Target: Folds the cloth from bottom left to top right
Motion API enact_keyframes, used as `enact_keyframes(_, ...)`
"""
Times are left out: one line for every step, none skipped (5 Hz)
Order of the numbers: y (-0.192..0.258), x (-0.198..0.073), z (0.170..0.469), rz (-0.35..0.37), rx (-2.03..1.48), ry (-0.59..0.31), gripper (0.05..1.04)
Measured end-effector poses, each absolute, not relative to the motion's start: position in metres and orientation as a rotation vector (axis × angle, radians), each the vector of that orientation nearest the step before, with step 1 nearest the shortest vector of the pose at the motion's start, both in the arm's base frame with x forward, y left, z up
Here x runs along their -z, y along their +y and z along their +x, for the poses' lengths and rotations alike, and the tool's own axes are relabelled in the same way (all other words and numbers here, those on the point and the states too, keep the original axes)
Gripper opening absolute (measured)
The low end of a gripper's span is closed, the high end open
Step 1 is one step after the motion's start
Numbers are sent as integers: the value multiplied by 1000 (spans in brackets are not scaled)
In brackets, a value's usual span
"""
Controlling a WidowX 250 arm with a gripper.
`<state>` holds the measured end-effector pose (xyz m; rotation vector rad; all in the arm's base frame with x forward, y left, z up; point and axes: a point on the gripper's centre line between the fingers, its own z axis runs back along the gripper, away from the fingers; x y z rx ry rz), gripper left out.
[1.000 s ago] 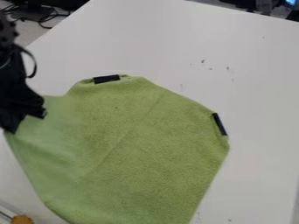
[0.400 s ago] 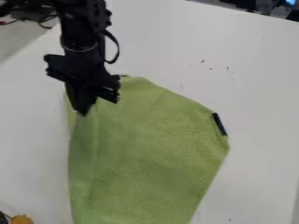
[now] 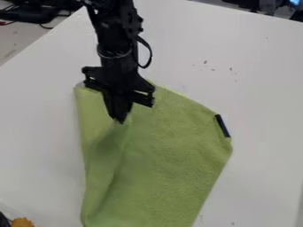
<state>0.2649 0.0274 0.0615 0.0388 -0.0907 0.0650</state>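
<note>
Camera view shows me the green cloth [image 3: 172, 155] running from mid-frame down to the bottom edge, a flap lifted along its left side. The gripper [image 3: 121, 120], left of centre, looks closed on that flap, pinching it into a crease, I'd guess so the lower-left part can be carried toward the upper right. Above it, the black arm [image 3: 115, 37] hangs steeply from the top edge over the white table [image 3: 260, 88].
</note>
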Motion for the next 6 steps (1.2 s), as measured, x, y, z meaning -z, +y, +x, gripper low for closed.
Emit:
enact_keyframes(14, -54, 267, -54, -44, -97, 56)
enact_keyframes(14, -46, 262, -116, -85, -98, 55)
enact_keyframes(11, -39, 256, -124, -89, -97, 77)
enact_keyframes(11, -39, 253, -106, -113, -75, 227)
enact_keyframes(-4, -50, 259, -76, -81, -43, 482)
enact_keyframes(-32, -67, 265, -72, -78, -13, 787)
